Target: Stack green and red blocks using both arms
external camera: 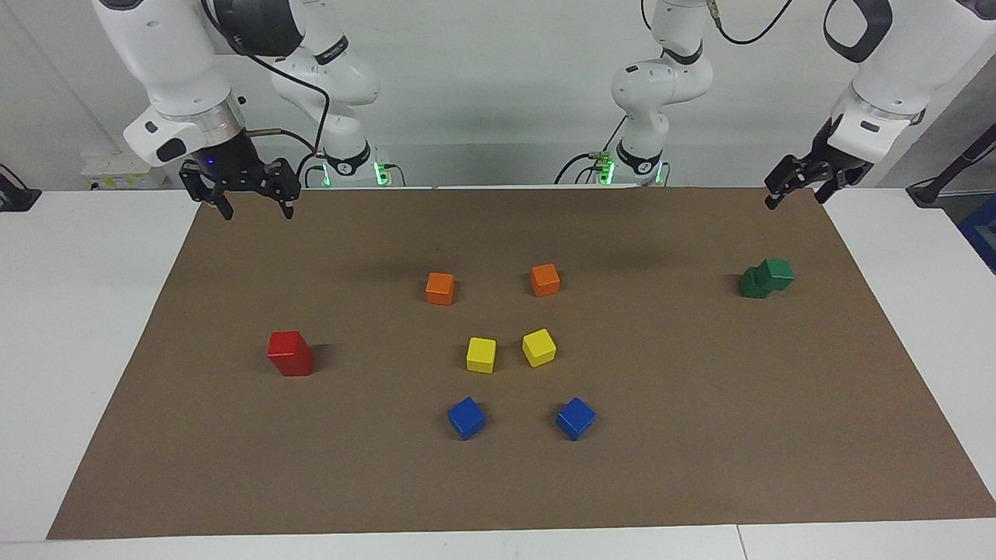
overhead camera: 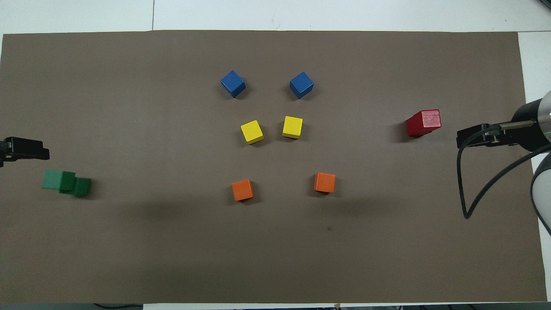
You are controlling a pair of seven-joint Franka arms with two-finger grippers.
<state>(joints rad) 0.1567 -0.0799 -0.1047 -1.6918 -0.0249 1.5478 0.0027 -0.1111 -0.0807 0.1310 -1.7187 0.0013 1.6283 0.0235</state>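
Note:
Two green blocks sit at the left arm's end of the mat. The upper one rests askew on the lower one and overhangs it. The red blocks form one column, taller than a single cube, at the right arm's end. My left gripper hangs open and empty over the mat's left end, clear of the green blocks. Over the mat at the other end, my right gripper also hangs open and empty.
On the brown mat single cubes lie in pairs in the middle: orange nearest the robots, then yellow, then blue. White table surrounds the mat.

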